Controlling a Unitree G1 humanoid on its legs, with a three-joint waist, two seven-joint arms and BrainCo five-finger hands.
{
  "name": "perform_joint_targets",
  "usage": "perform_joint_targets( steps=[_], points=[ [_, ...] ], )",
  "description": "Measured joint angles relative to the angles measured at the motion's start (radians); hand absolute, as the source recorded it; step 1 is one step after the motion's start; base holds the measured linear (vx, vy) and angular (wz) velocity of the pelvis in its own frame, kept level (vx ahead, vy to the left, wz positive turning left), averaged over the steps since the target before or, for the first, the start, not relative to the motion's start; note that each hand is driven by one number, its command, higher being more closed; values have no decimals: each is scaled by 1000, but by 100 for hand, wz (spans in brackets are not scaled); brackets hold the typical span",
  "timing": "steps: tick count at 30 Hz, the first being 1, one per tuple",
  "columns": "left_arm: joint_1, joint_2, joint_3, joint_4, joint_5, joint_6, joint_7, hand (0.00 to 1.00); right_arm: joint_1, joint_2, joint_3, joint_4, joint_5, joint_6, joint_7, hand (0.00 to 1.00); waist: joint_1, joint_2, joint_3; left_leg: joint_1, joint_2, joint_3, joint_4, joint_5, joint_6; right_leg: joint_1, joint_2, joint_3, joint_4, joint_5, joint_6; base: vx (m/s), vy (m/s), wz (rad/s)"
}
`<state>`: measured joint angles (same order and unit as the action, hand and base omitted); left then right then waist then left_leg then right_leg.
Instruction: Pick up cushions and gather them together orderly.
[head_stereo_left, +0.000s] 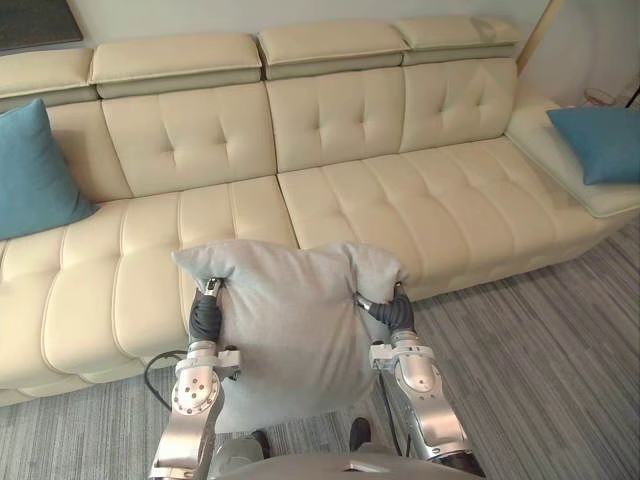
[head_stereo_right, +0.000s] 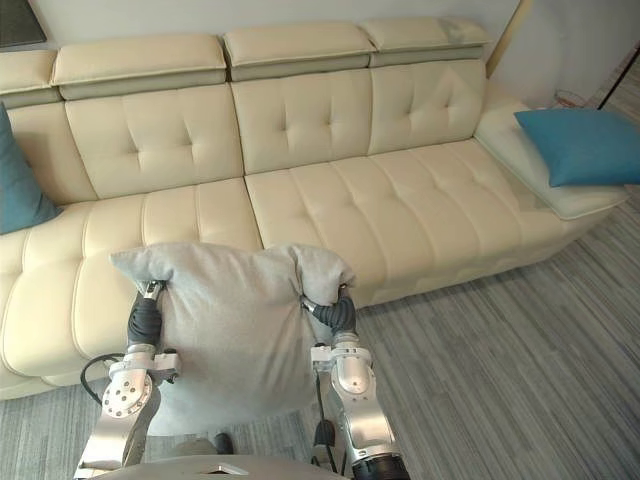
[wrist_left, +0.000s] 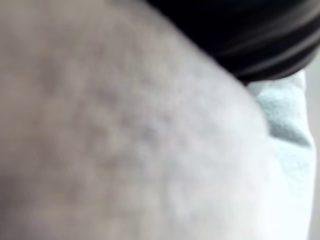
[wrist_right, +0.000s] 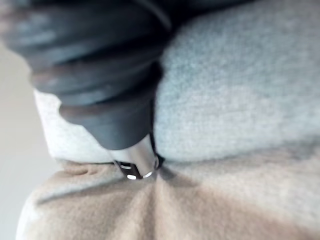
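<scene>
Currently mid-carry, holding grey cushion up in front of the sofa, by its middle seat. Pressing in with left hand at one edge, fingers buried in fabric, so cannot tell how curled; same for right hand at the other. Next, probably: carrying to left teal cushion or right teal cushion at the sofa's ends, then setting down squarely alongside.

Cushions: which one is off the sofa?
The grey cushion, held between left hand and right hand in front of the sofa. Both teal cushions lie on it, at opposite ends.
</scene>
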<state>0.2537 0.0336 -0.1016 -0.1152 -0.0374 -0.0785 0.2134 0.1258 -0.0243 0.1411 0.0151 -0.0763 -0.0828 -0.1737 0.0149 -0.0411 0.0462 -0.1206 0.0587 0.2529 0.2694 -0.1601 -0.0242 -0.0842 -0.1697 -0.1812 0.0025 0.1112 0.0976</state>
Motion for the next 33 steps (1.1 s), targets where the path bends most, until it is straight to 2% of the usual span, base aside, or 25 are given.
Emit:
perform_joint_targets(
  steps=[7, 11, 15, 17, 19, 20, 21, 22, 24, 25, 27, 28, 29, 30, 31, 32, 33],
  points=[
    [3, -4, -21, 13, 0, 0, -7, 100, 11, 3, -27, 2, 0, 0, 2, 100, -8, 2, -5, 42, -9, -5, -48, 10, 0, 27, 1, 2, -16, -8, -6, -3, -19, -2],
    [4, -3, -18, 13, 0, 0, -7, 100, 12, 4, -27, 2, -1, 0, 11, 100, 0, 0, -7, 17, -6, 20, -40, 3, -2, -24, -1, 26, 2, -16, -6, -88, -11, -18],
    [5, -5, -19, 11, 0, 0, -8, 100, 12, 2, -27, 2, -1, 0, 13, 100, -1, 1, -6, -70, 21, 26, 81, -61, -4, -105, 2, 41, 85, -44, -5, -37, 18, -14],
    [5, -5, -19, 11, 0, 1, -9, 100, 12, 0, -27, 3, -1, 0, 13, 100, -9, 3, 2, -82, 33, 14, 152, -108, 5, -140, -7, 36, 221, -107, -22, 8, 81, 6],
    [0, -4, -18, 11, 0, 1, -9, 100, 11, -1, -27, 3, -1, 0, 17, 100, -17, 7, 13, -64, 33, -5, 179, -143, 36, -178, -30, 24, 378, -120, -44, 31, 129, 23],
    [-6, -3, -18, 11, 0, 1, -8, 100, 8, -1, -27, 3, -1, 0, 17, 100, -21, 7, 25, -54, 30, -15, 177, -148, 46, -201, -41, 19, 445, -115, -66, 29, 126, 38],
    [-15, 3, -19, 11, 0, 1, -6, 100, 4, -3, -27, 6, -1, 0, 17, 100, -26, 25, 51, -38, 29, -31, 177, -156, 58, -224, -43, 11, 491, -161, -117, 31, 76, 34],
    [-19, 9, -17, 11, -1, 1, -2, 100, 3, -1, -26, 9, 0, 0, 18, 100, -24, 21, 50, -36, 30, -38, 178, -162, 61, -244, -32, 9, 482, -189, -94, 66, 38, 37],
    [-36, 25, -17, 12, -1, 1, 4, 100, -11, -2, -27, 12, 0, 0, 18, 100, -24, 21, 56, -33, 29, -59, 181, -176, 57, -278, 6, 8, 386, -189, -71, 135, -42, 33],
    [-51, 34, -17, 12, -1, 1, 5, 100, -27, -4, -27, 13, 1, 0, 17, 100, -27, 21, 70, -18, 28, -68, 180, -188, 49, -293, 37, 9, 281, -153, -48, 231, -106, 35],
    [-71, 36, -20, 23, -1, 1, 8, 100, -33, -9, -28, 12, 2, 0, 16, 100, -37, 12, 88, 26, -1, -98, 171, -213, 25, -299, 49, 47, 121, -63, -18, 289, -146, 51],
    [-74, 36, -20, 25, -1, 1, 8, 100, -33, -12, -29, 12, 2, 0, 17, 100, -47, 6, 92, 45, -10, -110, 170, -227, 19, -306, 43, 58, 109, -62, -17, 313, -198, 70],
    [-74, 34, -23, 29, -1, 1, 11, 100, -33, -25, -29, 12, 2, 0, 18, 100, -59, 7, 99, 75, -16, -136, 170, -252, 5, -312, 39, 73, 137, -14, -30, 461, -293, 75],
    [-75, 31, -37, 31, -1, 1, 15, 100, -34, -38, -31, 4, 2, 0, 21, 100, -70, 27, 98, 103, -4, -176, 151, -269, -21, -315, 55, 68, 192, 52, -46, 489, -301, 64],
    [-77, 26, -42, 32, -1, 0, 15, 100, -40, -53, -32, -2, 4, -1, 21, 100, -70, 53, 97, 106, 15, -186, 133, -273, -32, -331, 70, 62, 231, 40, -57, 536, -286, 42],
    [-79, 18, -46, 32, -1, -1, 15, 100, -56, -70, -33, -3, 12, -2, 22, 100, -68, 88, 90, 109, 43, -195, 99, -258, -62, -367, 89, 43, 301, -8, -72, 464, -224, 15],
    [-85, 8, -46, 37, -4, -2, 15, 100, -68, -73, -33, -2, 12, -1, 22, 100, -65, 104, 90, 123, 70, -213, 72, -237, -99, -398, 104, 23, 376, -60, -96, 547, -257, 12]
  ],
)
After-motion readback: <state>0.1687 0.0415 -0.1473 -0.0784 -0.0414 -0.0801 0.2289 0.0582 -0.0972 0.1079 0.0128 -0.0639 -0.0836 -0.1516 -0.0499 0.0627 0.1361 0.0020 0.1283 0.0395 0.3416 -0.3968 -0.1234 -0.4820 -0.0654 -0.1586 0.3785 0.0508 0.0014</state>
